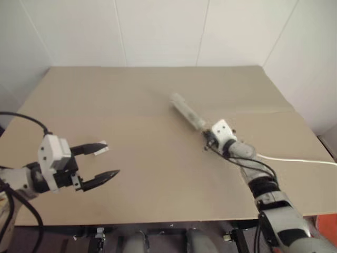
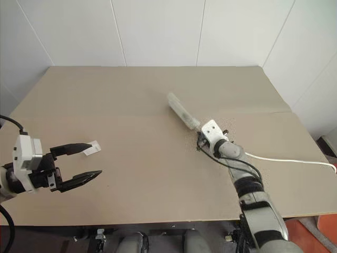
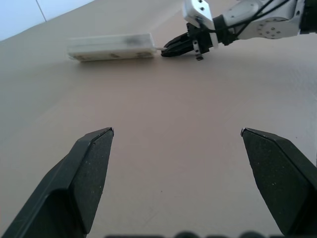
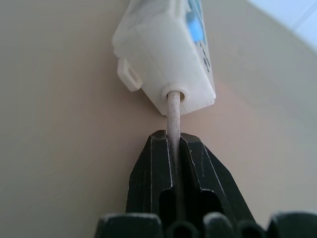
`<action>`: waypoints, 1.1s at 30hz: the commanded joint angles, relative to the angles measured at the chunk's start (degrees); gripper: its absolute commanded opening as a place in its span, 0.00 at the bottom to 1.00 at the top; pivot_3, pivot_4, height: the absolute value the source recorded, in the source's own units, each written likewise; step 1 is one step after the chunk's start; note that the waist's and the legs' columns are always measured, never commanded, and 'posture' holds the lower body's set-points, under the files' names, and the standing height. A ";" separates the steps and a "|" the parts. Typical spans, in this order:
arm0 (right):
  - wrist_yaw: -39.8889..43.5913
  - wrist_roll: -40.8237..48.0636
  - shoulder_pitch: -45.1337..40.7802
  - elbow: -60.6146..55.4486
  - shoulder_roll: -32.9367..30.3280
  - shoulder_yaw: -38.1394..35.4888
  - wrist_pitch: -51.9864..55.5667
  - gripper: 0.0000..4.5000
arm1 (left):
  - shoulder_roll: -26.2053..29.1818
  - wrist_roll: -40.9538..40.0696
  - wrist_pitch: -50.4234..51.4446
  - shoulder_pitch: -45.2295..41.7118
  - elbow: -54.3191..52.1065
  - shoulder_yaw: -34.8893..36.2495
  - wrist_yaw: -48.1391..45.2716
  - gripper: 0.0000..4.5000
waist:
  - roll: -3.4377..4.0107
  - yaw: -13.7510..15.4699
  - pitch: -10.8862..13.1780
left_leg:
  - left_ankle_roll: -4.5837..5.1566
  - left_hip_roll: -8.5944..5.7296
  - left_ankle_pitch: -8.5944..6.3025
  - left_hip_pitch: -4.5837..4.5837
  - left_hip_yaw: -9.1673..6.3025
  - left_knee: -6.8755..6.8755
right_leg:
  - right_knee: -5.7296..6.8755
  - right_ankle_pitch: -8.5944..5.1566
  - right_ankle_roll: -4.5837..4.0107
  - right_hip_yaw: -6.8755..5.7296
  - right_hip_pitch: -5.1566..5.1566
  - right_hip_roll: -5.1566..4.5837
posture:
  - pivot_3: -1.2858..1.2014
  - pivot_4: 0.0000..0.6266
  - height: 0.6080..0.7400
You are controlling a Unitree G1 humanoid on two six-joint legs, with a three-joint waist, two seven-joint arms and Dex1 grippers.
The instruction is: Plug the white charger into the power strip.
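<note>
The power strip [image 1: 188, 112] lies slanted on the tan table, right of the middle. Its white cord [image 4: 173, 111] leaves the near end, and my right gripper [image 1: 207, 139] is shut on that cord just behind the strip's end [image 4: 168, 54], where a blue socket shows on one face. The white charger [image 1: 101, 149] lies on the table at the left, close by the farther fingertip of my left gripper [image 1: 110, 159]. That gripper hangs open above the table with nothing between its fingers [image 3: 91, 168]. It looks across the bare table at the strip [image 3: 111, 47].
The cord [image 1: 295, 159] trails off to the table's right edge. A seam [image 1: 263, 112] crosses the table top [image 1: 131, 95] at the right. White walls close the back and right side. The front edge runs just below both arms.
</note>
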 commanded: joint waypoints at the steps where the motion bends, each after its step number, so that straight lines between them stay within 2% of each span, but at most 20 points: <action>1: -1.58 -7.88 1.78 -3.55 -5.69 3.53 -14.54 0.00 | 0.21 -0.67 -1.16 -0.44 -0.82 0.32 0.12 1.00 | 0.00 -0.13 0.00 | -0.01 0.00 0.00 0.00 0.02 0.00 | -0.01 0.00 0.00 0.01 0.00 0.00 | 0.52 0.24 1.00; 6: -1.93 -11.50 2.66 -2.82 -8.57 5.60 -20.52 0.00 | 0.40 -0.36 -1.60 -1.76 0.31 -1.11 -0.26 1.00 | 0.00 -0.91 0.00 | -0.01 0.04 0.00 0.25 0.10 -0.01 | 0.08 0.00 0.00 0.13 0.12 0.07 | 0.52 0.24 1.00; 11: 0.38 -11.12 1.94 -2.25 -9.42 5.57 -21.96 0.39 | 0.54 -0.11 -1.98 -3.09 1.17 -2.35 -0.55 1.00 | -0.01 -0.77 0.00 | 0.00 0.04 0.00 0.33 0.13 0.00 | 0.11 0.00 0.00 0.18 0.19 0.08 | 0.52 0.24 1.00; 14: 3.37 -7.94 2.60 -3.53 -9.80 4.59 -21.45 0.62 | 0.61 -0.14 -2.15 -3.20 1.29 -2.51 -0.69 1.00 | -0.01 -0.65 0.00 | 0.00 0.04 0.00 0.33 0.12 0.00 | 0.08 0.00 0.00 0.16 0.20 0.08 | 0.52 0.24 1.00; 19: 22.97 13.07 7.39 -13.79 -11.50 1.03 -9.16 0.98 | 0.70 -0.21 -2.29 -3.04 1.16 -2.55 -0.67 1.00 | -0.01 -0.46 0.00 | 0.00 0.08 -0.01 0.33 0.08 0.00 | 0.06 0.00 0.00 0.12 0.27 0.07 | 0.52 0.24 1.00; 21: 27.80 20.18 8.83 -18.13 -11.91 -1.17 -1.90 0.98 | 0.70 -0.23 -2.29 -3.10 1.19 -2.63 -0.65 1.00 | -0.01 -0.41 0.00 | 0.00 0.08 -0.01 0.36 0.05 0.01 | 0.04 0.00 0.00 0.10 0.35 0.04 | 0.52 0.24 1.00; 23: 28.42 23.42 9.12 -19.96 -10.95 -3.06 3.43 0.98 | 0.70 -0.19 -2.35 -3.22 1.35 -2.76 -0.72 1.00 | 0.00 -0.47 0.00 | 0.00 0.13 -0.01 0.45 0.02 0.01 | 0.03 0.00 0.00 0.07 0.46 0.03 | 0.52 0.24 1.00; 27: 22.77 25.28 8.28 -20.15 -5.17 -5.57 11.79 0.98 | 0.72 -0.13 -2.51 -3.66 1.78 -3.20 -0.95 1.00 | -0.01 -0.64 0.00 | 0.00 0.13 -0.01 0.90 0.04 -0.02 | 0.01 0.00 -0.01 0.07 0.86 0.11 | 0.52 0.24 1.00; 33: 13.09 21.75 4.25 -15.20 3.78 -6.45 15.56 0.98 | 1.01 -0.03 -2.66 -4.38 2.54 -3.68 -1.40 1.00 | 0.00 -0.54 0.01 | 0.00 0.10 -0.01 0.85 0.07 -0.03 | -0.01 0.00 -0.01 0.10 0.81 0.13 | 0.52 0.24 1.00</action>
